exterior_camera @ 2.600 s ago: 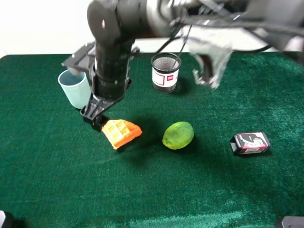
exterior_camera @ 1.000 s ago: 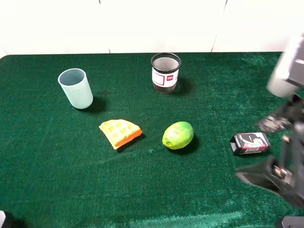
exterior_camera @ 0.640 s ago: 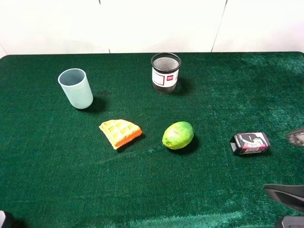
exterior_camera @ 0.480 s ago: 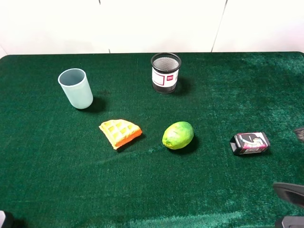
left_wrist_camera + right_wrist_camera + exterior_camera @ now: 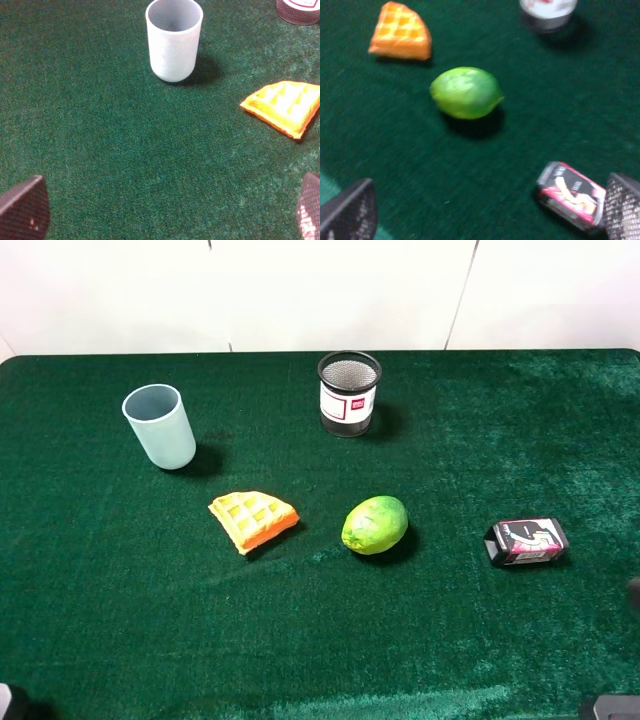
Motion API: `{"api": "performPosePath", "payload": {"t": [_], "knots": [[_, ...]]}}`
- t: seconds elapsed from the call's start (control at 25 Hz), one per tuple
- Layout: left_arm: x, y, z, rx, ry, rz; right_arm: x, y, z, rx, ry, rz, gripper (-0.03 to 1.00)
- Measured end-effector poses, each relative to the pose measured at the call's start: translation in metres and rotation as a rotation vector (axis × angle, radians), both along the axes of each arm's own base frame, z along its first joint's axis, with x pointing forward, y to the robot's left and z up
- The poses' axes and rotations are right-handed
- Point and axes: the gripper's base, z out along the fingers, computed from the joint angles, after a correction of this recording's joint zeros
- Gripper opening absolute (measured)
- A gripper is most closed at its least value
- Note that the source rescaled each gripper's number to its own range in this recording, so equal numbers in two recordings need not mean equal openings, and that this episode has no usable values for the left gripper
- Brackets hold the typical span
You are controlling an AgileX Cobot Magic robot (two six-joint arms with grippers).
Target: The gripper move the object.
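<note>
A: Where's the waffle wedge (image 5: 253,520)?

B: Flat on the green cloth (image 5: 120,620), left of centre in the high view. Nothing touching it. Green fruit (image 5: 375,524) sits near it on the right, clear gap btwn them. Pale blue cup (image 5: 160,426) stands upright behind and to its left, well apart.

A: Other stuff?

B: Mesh pen pot (image 5: 349,392) w/ a white label, upright at the back near the middle. Black-pink box (image 5: 526,542) lies off to the right, well apart from the fruit.

A: Left gripper (image 5: 170,210)?

B: Only the two fingertips (image 5: 24,208) show, at the corners of the left wrist view. Spread wide, nothing btwn them but bare cloth. Cup and wedge both lie ahead of it, the wedge off to one side.

A: Right gripper (image 5: 485,210)?

B: Same, tips at the edges of its wrist view, wide apart and empty. Pic is blurry, but one fingertip (image 5: 623,206) looks just beside the box; they don't touch. Fruit is out in front of it, wedge beyond that.

A: Arms in the high view?

B: Barely. Just a dark sliver at the right edge, prob. the right arm, too little to say.
</note>
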Motion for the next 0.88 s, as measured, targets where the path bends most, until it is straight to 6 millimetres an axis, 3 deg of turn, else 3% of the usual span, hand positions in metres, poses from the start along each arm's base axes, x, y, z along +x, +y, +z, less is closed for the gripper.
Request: {"api": "performPosePath", "payload": {"t": [0.52,0.88], "knots": [[0.000,0.000,0.000,0.000,0.000,0.000,-0.019,-0.017,0.003,0.068,-0.151,-0.398,0.96],[0.000,0.000,0.000,0.000,0.000,0.000,-0.027,-0.018,0.002,0.079,-0.200,-0.526,0.96]]}}
